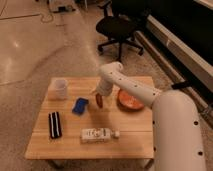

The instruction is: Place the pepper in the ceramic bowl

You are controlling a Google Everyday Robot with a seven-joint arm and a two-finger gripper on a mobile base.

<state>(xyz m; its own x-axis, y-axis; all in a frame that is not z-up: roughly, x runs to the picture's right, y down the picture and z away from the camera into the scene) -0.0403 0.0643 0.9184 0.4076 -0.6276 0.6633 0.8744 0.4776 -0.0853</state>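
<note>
Mid-carry above a low wooden desk: gripping a small dark red chili pepper upright in the closed tool, apparently clear of the surface, between a blue rectangular sponge and the round orange-red ceramic bowl. Not yet over the bowl, though near its rim.

Best handled from here, by the look of it: carry sideways across the near rim with height to spare, stop over the bowl's middle, lower a little, then release low enough to avoid a bounce off the rim.

Elsewhere on the desk: a white translucent cup at the far corner, a black-and-white striped block, a white bottle lying flat near the front edge. No obstacle between pepper and bowl. Well behind, a black office chair.
</note>
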